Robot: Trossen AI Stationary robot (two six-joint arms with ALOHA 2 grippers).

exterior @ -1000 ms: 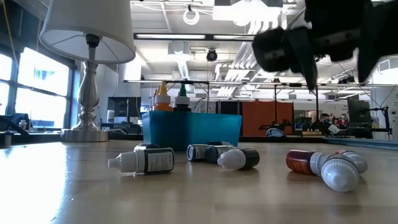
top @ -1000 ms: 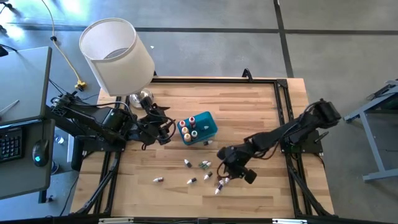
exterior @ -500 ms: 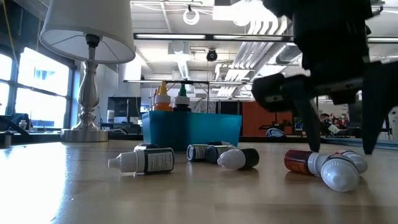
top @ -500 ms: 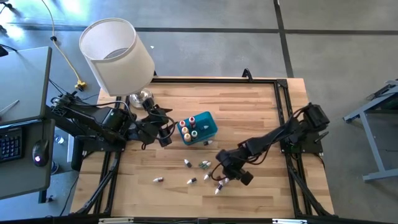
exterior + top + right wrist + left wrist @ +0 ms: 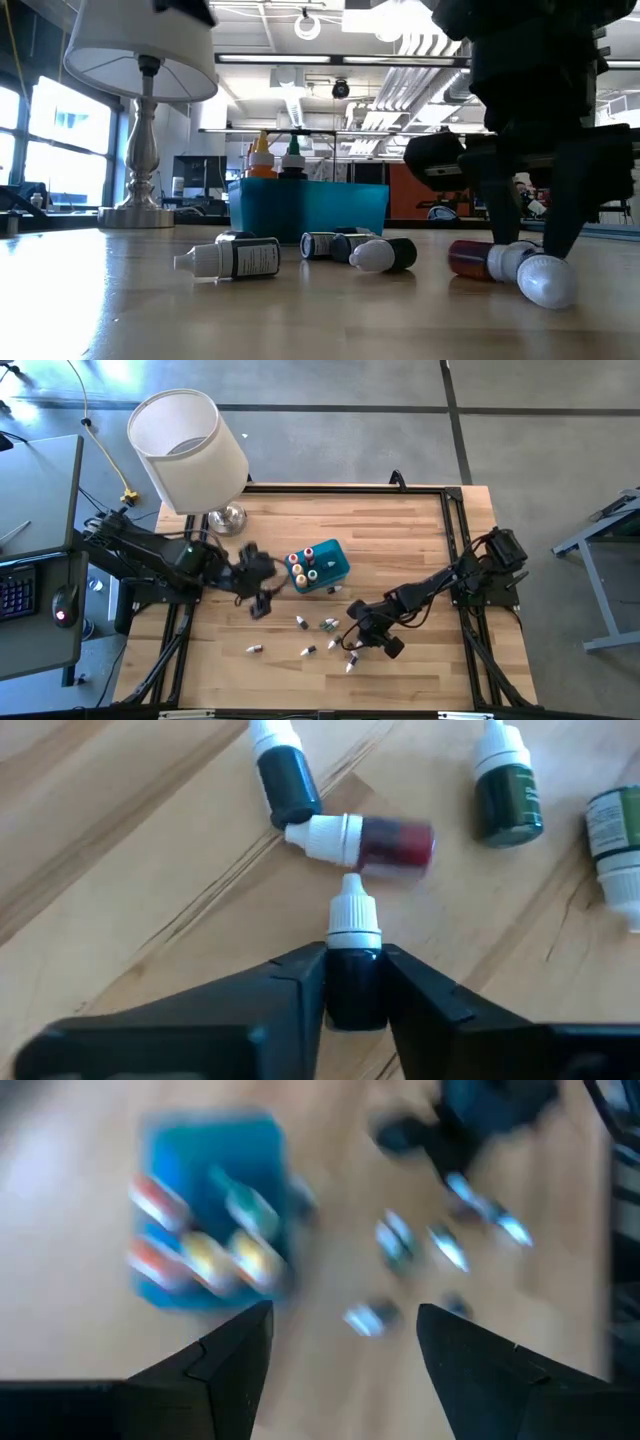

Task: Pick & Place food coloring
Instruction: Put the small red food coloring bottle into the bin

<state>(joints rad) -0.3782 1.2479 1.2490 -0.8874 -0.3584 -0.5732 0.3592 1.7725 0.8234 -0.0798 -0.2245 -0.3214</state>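
Note:
Several tiny food coloring bottles (image 5: 315, 638) lie on their sides on the wooden table, near the teal bin (image 5: 320, 566), which holds more of them upright. My right gripper (image 5: 354, 647) is down at the right end of the loose group, shut on a dark bottle with a white cap (image 5: 353, 935). A red bottle (image 5: 385, 842) lies just beyond that cap. My left gripper (image 5: 262, 601) is open and hovers left of the bin, touching nothing. Its wrist view looks down on the bin (image 5: 205, 1210) and the loose bottles, blurred. My right gripper pinches the dark bottle by its body (image 5: 353, 982) between the two fingers, one on each side. The fingers (image 5: 505, 215) come from above, pointing down. The white cap (image 5: 354, 918) sticks out ahead of them. The bottle lies on the table.
A lamp with a white shade (image 5: 188, 448) stands at the table's far left corner, its base (image 5: 228, 518) behind the left arm. A black frame (image 5: 455, 520) runs along the table's edges. Bare wood lies between the bin and the far edge.
My right gripper has come down onto the loose bottles, and its fingers have narrowed from a wide gap until they close on the dark bottle. My left gripper has moved quickly from beside the lamp base toward the table's near edge and the loose bottles.

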